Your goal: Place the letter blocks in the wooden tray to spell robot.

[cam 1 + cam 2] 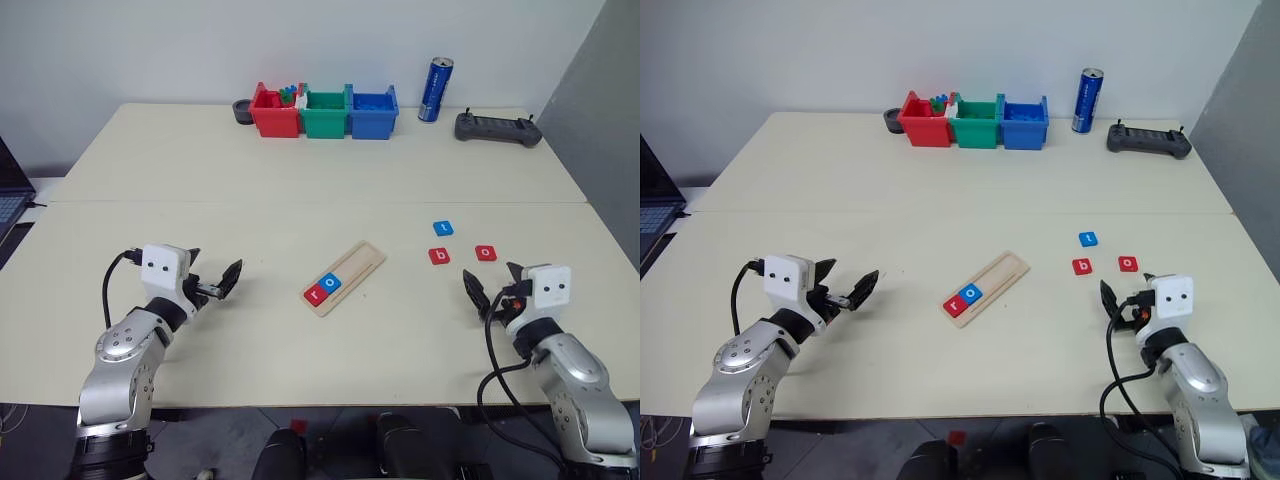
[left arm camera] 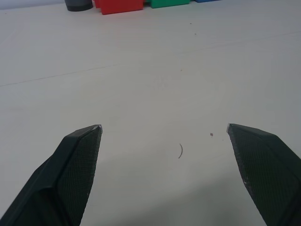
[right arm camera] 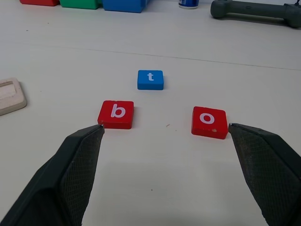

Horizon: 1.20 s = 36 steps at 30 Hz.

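Jaws spread wide over the bench (image 3: 155,188). Red b block (image 3: 116,114) and red o block (image 3: 209,122) just ahead, blue t block (image 3: 150,79) beyond.

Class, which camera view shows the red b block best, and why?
The right wrist view: the red b block lies close ahead, its letter plainly legible. Both eye views show it small on the table, beside the other loose tiles.

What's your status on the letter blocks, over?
Left gripper and right gripper open, empty. Pale wooden tray holds red r, blue o. Red b, red o, blue t loose on table; path clear.
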{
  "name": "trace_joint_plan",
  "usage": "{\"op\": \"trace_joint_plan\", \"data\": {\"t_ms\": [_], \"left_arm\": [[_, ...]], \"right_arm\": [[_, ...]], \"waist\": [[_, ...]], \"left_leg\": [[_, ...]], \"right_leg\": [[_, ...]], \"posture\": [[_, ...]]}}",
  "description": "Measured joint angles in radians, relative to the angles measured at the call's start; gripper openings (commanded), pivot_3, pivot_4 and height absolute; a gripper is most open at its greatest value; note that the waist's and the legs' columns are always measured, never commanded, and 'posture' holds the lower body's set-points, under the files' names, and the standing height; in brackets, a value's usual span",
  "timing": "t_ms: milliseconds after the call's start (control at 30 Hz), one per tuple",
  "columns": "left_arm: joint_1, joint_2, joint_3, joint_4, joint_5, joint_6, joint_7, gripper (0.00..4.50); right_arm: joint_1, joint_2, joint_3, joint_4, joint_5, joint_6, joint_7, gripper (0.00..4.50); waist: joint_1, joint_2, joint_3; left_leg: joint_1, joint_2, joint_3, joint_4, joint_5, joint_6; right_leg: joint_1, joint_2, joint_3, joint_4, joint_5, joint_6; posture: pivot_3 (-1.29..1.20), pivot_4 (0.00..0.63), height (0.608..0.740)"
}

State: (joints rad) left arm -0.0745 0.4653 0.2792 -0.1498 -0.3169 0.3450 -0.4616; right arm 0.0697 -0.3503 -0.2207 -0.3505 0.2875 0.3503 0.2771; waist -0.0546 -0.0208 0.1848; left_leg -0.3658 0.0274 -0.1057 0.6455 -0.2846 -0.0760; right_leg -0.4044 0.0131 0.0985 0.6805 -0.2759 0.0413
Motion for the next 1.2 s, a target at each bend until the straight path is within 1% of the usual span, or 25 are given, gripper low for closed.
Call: {"op": "trace_joint_plan", "data": {"t_ms": [567, 767, 1100, 1200], "left_arm": [[0.000, 0.000, 0.000, 0.000, -0.001, -0.008, -0.001, 4.50], [0.000, -0.003, 0.022, 0.000, -0.076, -0.023, -0.053, 4.50], [0.000, 0.005, 0.021, 0.000, -0.070, -0.026, -0.054, 4.50], [0.000, 0.005, 0.021, 0.000, -0.082, -0.026, -0.076, 4.50]], "right_arm": [[0.012, 0.000, 0.000, -0.021, 0.000, 0.014, -0.015, 4.49], [0.017, 0.000, 0.000, -0.021, 0.000, 0.012, -0.011, 4.49], [0.018, 0.001, 0.001, -0.010, -0.001, 0.004, 0.004, 4.49], [0.018, 0.001, 0.005, 0.001, -0.002, -0.004, 0.007, 4.49]], "waist": [[0.000, 0.000, 0.000], [0.000, 0.000, 0.000], [0.000, 0.000, 0.000], [0.000, 0.000, 0.000]], "left_leg": [[0.000, 0.000, 0.000, 0.000, 0.000, 0.000], [0.000, 0.000, 0.000, 0.000, 0.000, 0.000], [0.000, 0.000, 0.000, 0.000, 0.000, 0.000], [0.000, 0.000, 0.000, 0.000, 0.000, 0.000]], "right_leg": [[0.000, 0.000, 0.000, 0.000, 0.000, 0.000], [0.000, 0.000, 0.000, 0.000, 0.000, 0.000], [0.000, 0.000, 0.000, 0.000, 0.000, 0.000], [0.000, 0.000, 0.000, 0.000, 0.000, 0.000]], "posture": [[0.00, 0.150, 0.740], [0.00, 0.150, 0.740], [0.00, 0.150, 0.740], [0.00, 0.150, 0.740]]}}
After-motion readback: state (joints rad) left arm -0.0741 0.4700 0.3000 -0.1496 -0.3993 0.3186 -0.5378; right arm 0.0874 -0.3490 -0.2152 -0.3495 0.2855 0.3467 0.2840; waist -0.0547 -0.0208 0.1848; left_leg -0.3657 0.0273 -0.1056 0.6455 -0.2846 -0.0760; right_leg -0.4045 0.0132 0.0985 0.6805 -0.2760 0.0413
